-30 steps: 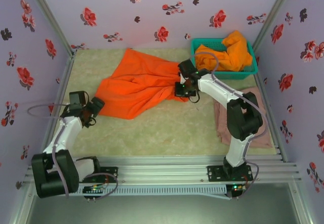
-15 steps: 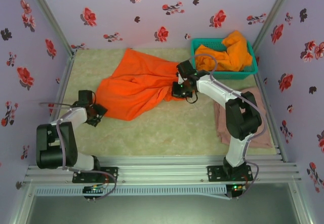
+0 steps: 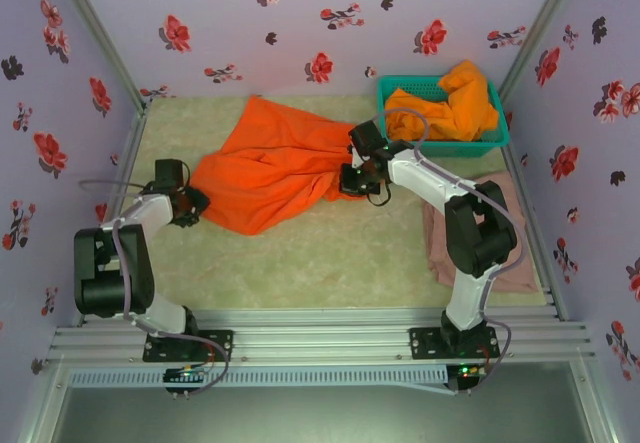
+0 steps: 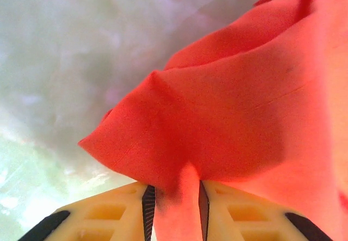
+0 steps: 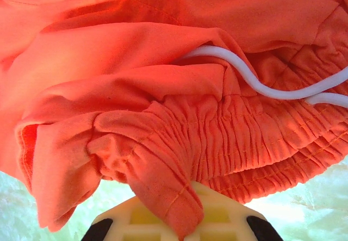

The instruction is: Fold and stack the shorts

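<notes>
One pair of bright orange shorts (image 3: 265, 163) lies spread on the mat left of centre. My left gripper (image 3: 192, 203) is at its left corner; in the left wrist view a fold of the orange shorts (image 4: 244, 116) runs down between the pads of the left gripper (image 4: 174, 208), which is closing on it. My right gripper (image 3: 352, 178) holds the right end, and the right wrist view has the gathered waistband (image 5: 163, 143) with its white drawstring (image 5: 261, 83) pinched in the right gripper (image 5: 182, 222). A second orange pair (image 3: 455, 103) fills the basket. The pink-beige shorts (image 3: 525, 268) lie flat at the right, partly under the right arm.
The teal mesh basket (image 3: 460, 147) stands at the back right corner. Flowered walls close in the mat on three sides. The metal rail (image 3: 320, 338) with both arm bases runs along the near edge. Bare mat (image 3: 330, 253) lies in front of the spread shorts.
My left arm lowered a little at the shorts' left corner and its jaws began closing on the cloth. The right gripper kept its hold, shifting slightly left.
</notes>
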`<action>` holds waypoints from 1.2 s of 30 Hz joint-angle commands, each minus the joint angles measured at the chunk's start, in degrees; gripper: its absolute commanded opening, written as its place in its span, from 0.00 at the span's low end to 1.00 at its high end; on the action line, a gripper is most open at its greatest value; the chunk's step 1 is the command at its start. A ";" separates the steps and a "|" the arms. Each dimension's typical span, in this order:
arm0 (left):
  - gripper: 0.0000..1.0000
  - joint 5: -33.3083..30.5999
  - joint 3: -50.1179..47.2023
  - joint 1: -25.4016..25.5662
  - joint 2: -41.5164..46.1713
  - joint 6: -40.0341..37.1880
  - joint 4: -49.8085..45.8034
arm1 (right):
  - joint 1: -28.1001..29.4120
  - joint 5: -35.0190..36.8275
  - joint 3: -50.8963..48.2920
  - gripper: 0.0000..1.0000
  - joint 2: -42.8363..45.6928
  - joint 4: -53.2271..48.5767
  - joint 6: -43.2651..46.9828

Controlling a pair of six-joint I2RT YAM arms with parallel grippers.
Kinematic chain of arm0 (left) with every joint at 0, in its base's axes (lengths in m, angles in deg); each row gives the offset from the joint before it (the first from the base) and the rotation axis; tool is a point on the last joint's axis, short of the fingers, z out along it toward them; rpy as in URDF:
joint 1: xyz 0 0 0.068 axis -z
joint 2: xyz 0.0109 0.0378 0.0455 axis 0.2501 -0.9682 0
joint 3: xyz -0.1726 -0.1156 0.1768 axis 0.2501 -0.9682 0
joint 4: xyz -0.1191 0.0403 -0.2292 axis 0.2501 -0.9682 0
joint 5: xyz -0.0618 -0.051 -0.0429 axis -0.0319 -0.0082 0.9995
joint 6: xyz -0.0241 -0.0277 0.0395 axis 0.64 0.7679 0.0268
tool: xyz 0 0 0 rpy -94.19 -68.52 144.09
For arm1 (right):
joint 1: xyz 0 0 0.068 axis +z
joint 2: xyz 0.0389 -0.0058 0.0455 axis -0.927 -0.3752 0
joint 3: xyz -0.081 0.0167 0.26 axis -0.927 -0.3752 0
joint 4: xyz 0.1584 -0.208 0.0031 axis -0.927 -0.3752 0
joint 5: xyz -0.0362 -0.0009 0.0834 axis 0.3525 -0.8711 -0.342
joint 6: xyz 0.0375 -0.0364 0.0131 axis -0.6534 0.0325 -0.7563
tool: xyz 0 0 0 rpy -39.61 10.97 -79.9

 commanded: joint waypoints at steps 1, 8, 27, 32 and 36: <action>0.31 0.43 1.29 0.24 -1.88 -1.92 0.34 | 0.07 0.22 -0.73 0.00 1.37 -0.92 1.02; 0.27 0.97 0.26 0.24 -4.05 -1.65 1.42 | 0.08 0.22 -0.63 0.00 1.40 -0.79 1.20; 0.00 -12.27 19.62 0.00 17.09 -17.43 -29.70 | 0.17 1.34 -5.02 0.00 8.49 -1.70 2.03; 0.28 -12.93 18.78 0.08 20.15 -20.50 -33.31 | 1.32 1.77 -7.62 0.00 10.17 -2.70 2.95; 0.72 -12.62 12.71 0.08 21.37 -18.18 -30.32 | 3.27 3.47 -8.77 0.00 9.77 -3.50 3.71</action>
